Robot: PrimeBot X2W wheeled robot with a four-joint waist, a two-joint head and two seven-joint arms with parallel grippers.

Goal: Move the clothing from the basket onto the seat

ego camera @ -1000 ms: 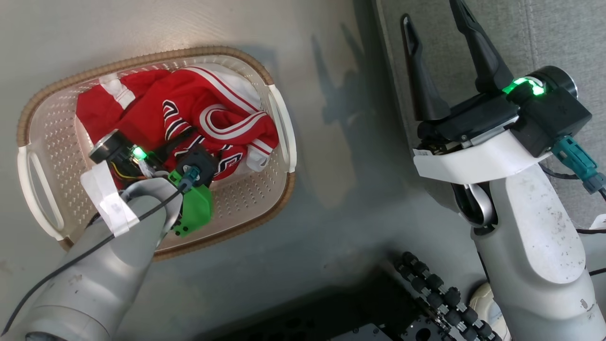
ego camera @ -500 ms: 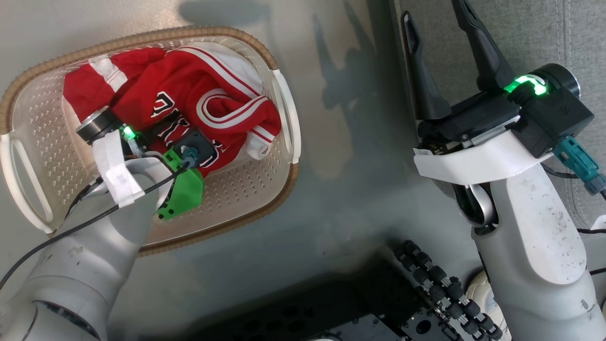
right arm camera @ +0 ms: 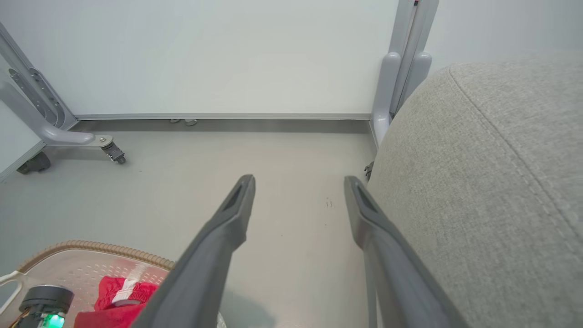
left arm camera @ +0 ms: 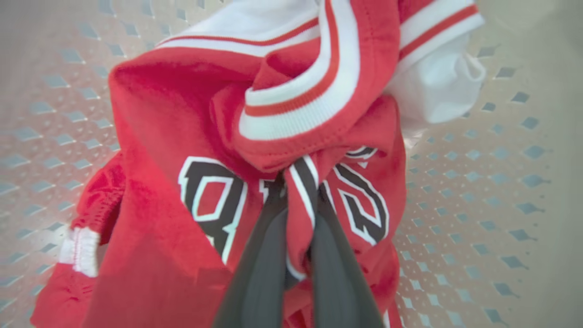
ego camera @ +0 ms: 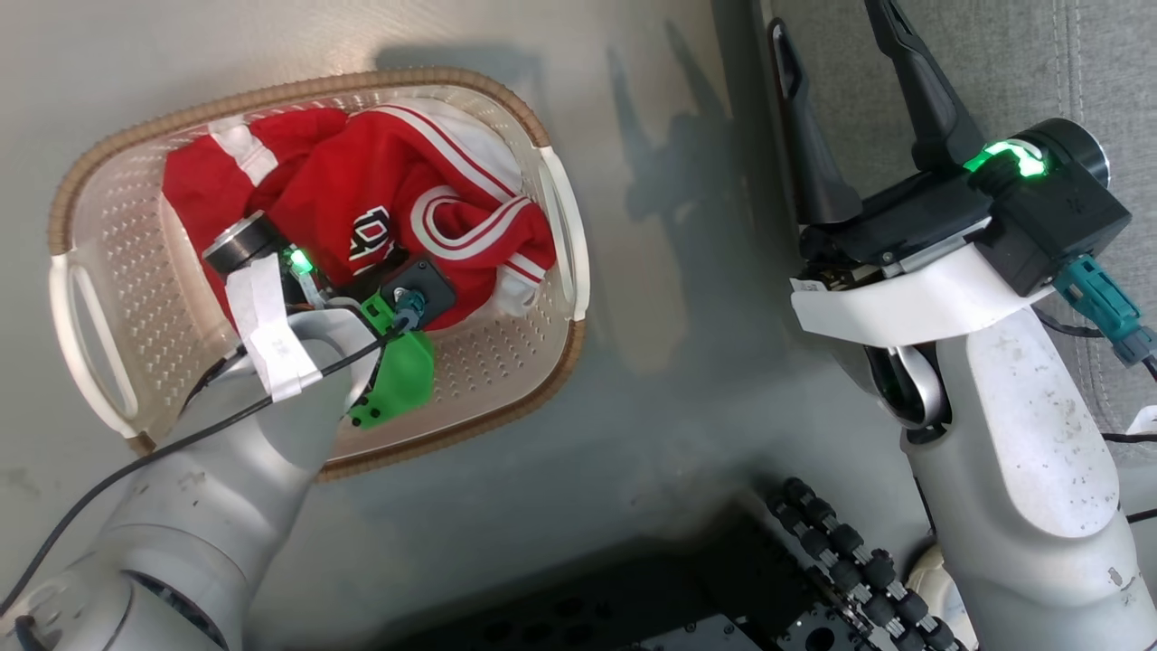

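**A:** Upper left of the head view: the clothing (ego camera: 389,181) is seen heaped inside the basket (ego camera: 493,366). None of it is laid on the seat (right arm camera: 492,182) at the right yet.

**B:** And a fold of the jersey (left arm camera: 214,200) is pinched by the left gripper (left arm camera: 300,191). In the left wrist view the two fingers (left arm camera: 259,273) are drawn almost together, with a strip of lettered red cloth caught between them.

**A:** The right gripper (right arm camera: 299,181) is held wide apart above the floor (right arm camera: 291,150), with nothing in it.

**B:** Soft, light stuff, it can be judged. It will likely sag and trail when lifted, and the rest of the heap may be dragged along.

**A:** Breakage need not be feared. Slippage is the risk, since a thin fold can be tugged out of a narrow pinch.

**B:** A firmer hold might be found on the thick striped trim (left arm camera: 291,100), or on a bunched handful.
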